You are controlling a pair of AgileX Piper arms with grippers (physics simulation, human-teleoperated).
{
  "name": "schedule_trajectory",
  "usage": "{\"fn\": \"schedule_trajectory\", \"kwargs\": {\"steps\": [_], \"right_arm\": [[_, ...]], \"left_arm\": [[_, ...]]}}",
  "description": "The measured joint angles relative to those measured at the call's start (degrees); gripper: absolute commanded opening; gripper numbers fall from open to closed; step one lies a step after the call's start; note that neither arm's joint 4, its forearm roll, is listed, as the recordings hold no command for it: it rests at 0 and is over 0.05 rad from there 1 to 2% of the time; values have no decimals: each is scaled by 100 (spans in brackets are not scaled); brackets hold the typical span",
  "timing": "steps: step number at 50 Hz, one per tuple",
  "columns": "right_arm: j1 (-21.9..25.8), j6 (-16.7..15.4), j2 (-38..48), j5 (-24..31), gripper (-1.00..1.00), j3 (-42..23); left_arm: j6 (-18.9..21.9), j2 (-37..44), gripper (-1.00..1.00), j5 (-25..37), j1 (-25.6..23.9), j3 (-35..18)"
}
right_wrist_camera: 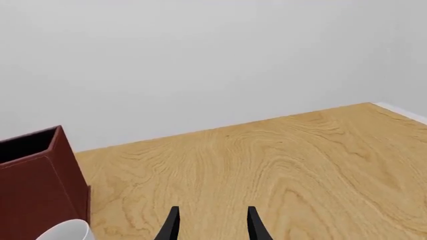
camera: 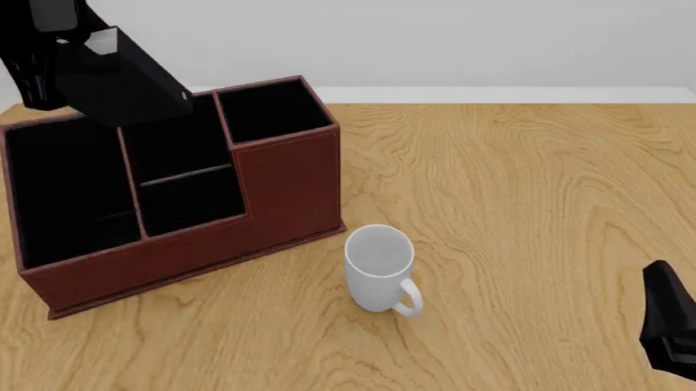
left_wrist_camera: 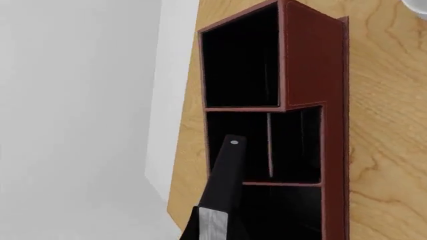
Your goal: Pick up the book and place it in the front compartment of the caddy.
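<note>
You are working over a light, honey-coloured wooden desk (camera: 522,204) with swirling grain, evenly lit. Behind it, a plain pale grey wall (camera: 435,41) is filling the background, and a white strip (camera: 490,94) is running along its foot.

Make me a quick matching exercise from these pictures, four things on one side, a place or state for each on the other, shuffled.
1. book
2. white mug
3. right pincer
4. caddy

A. open, holding nothing
B. held tilted above the caddy's middle section
C. standing upright on the table near the caddy's front wall
D. reddish-brown outside, black inside

Pairs: 1-B, 2-C, 3-A, 4-D
</note>
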Motion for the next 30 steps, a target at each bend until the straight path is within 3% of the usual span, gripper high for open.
{"fn": "schedule_trajectory", "kwargs": {"steps": [30], "right_arm": [[-33, 18, 0, -15, 100, 0]], "left_arm": [[-215, 539, -100, -404, 86, -96]]}}
